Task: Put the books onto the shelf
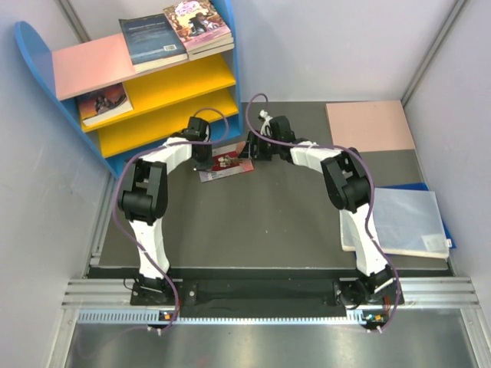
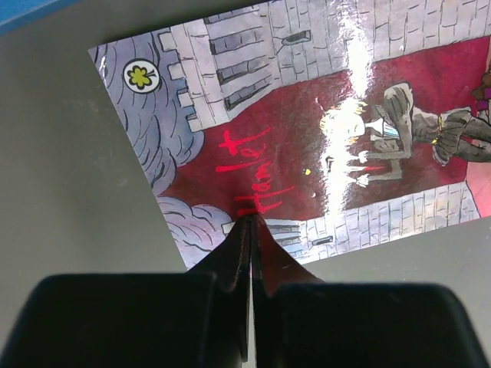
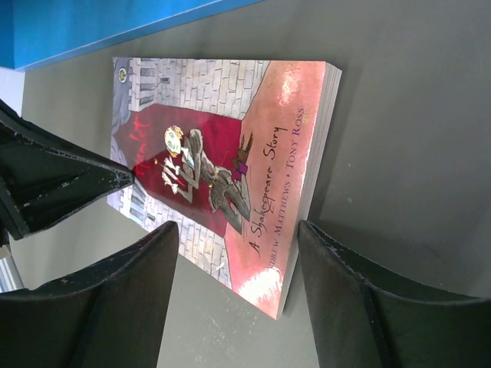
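A robot test cell in a lab: a left arm [image 1: 146, 195] and a right arm [image 1: 349, 184] mounted on an aluminium frame [image 1: 96, 294] beside a dark mat [image 1: 261, 230], pale panels [image 1: 330, 46] walling the space in, and a bright shelf [image 1: 32, 50] with books [image 1: 153, 40] on it.

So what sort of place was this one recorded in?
Probably a purpose-built robot test cell: plain pale walls enclosing a dark-topped table, an aluminium rail along its near edge, and a small blue-sided shelf.
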